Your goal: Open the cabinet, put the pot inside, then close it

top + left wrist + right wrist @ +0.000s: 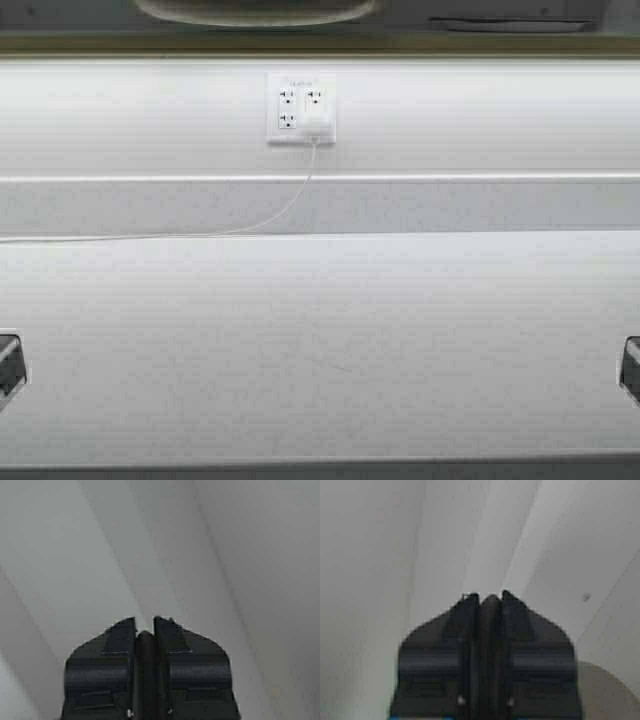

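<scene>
Only the pot's bottom edge is in view. The cabinet's doors and handles are out of view. Only a thin olive-tan strip [320,42] runs along the top of the high view, and I cannot tell whether it belongs to the cabinet. My left gripper [145,622] is shut with nothing held, facing a plain white surface. In the high view just a dark corner of the left gripper [8,368] shows at the left edge. My right gripper [491,597] is also shut and empty. It peeks in as the right gripper [632,368] at the right edge.
A white countertop [320,340] spans the high view, with its front edge near the bottom. Behind it is a white wall with a socket plate [301,109]. A white plug and cable [270,218] trail off to the left. The pot's pale bottom edge [255,10] sits at the top.
</scene>
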